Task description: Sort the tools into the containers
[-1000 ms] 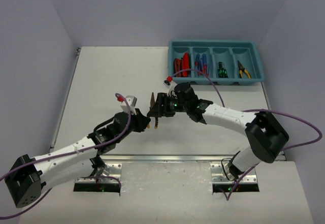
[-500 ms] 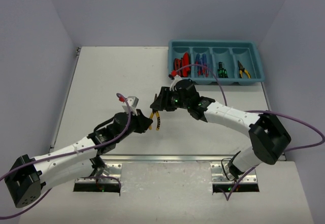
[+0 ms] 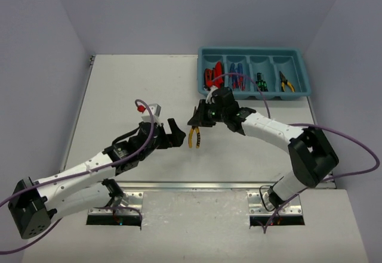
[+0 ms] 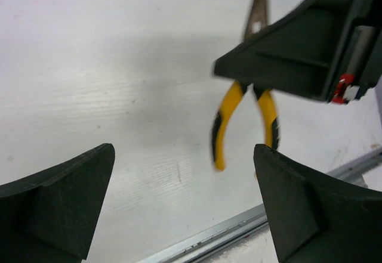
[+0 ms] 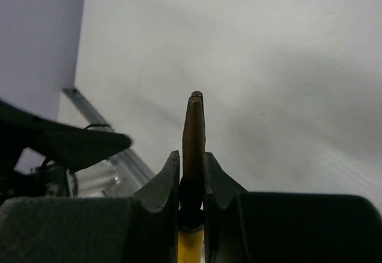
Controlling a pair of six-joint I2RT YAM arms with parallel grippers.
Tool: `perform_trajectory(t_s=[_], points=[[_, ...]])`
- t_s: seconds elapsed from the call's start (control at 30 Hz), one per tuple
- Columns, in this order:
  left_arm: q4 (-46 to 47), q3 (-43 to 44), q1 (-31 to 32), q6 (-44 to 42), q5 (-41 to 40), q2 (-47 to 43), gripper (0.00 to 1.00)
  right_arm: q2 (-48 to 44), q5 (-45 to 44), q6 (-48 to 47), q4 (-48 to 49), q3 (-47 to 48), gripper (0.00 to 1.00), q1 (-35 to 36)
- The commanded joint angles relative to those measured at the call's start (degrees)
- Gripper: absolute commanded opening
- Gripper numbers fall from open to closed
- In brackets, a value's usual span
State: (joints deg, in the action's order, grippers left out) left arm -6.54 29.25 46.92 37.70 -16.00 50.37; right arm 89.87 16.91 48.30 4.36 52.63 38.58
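Yellow-handled pliers [image 3: 194, 136] hang over the table's middle, handles down, with my right gripper [image 3: 200, 118] shut on their metal nose. In the right wrist view the brown nose [image 5: 194, 126] sticks out between the shut fingers of the right gripper [image 5: 192, 158]. My left gripper [image 3: 174, 133] is open just left of the pliers and holds nothing. In the left wrist view the handles [image 4: 225, 126] dangle beyond the wide-open left gripper [image 4: 184, 152]. The teal tray [image 3: 253, 52] of containers stands at the back right.
In the tray, red-and-black knives [image 3: 212, 77] fill the left compartment, followed by blue screwdrivers [image 3: 236, 75], a black-and-green screwdriver [image 3: 260, 82] and another pair of pliers [image 3: 286, 84]. A metal rail [image 4: 239, 230] runs along the table's near edge.
My left gripper let go of the pliers and opened wide. The right gripper closed on the pliers' nose and carried them slightly right, towards the tray.
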Motion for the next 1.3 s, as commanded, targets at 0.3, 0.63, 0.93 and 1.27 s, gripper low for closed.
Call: perform_trajectory(t_s=[0.3, 0.63, 0.93, 1.27], points=[[-35.8, 21.8, 0.3, 2.0, -6.1, -2.4, 1.00, 18.7, -32.2, -38.0, -37.7, 48.3, 0.00, -35.6], [-37.3, 24.0, 0.2, -7.0, -14.1, -6.8, 1.00, 43.5, -39.8, -57.8, -37.6, 79.4, 0.00, -42.7], [-32.1, 21.0, -0.1, -10.1, -11.1, -4.1, 1.00, 47.2, -35.5, -62.1, -34.0, 76.9, 0.00, -45.5], [-31.5, 20.5, -0.2, -10.3, -10.2, -4.3, 1.00, 47.2, -34.2, -60.3, -34.0, 75.0, 0.39, -48.1]])
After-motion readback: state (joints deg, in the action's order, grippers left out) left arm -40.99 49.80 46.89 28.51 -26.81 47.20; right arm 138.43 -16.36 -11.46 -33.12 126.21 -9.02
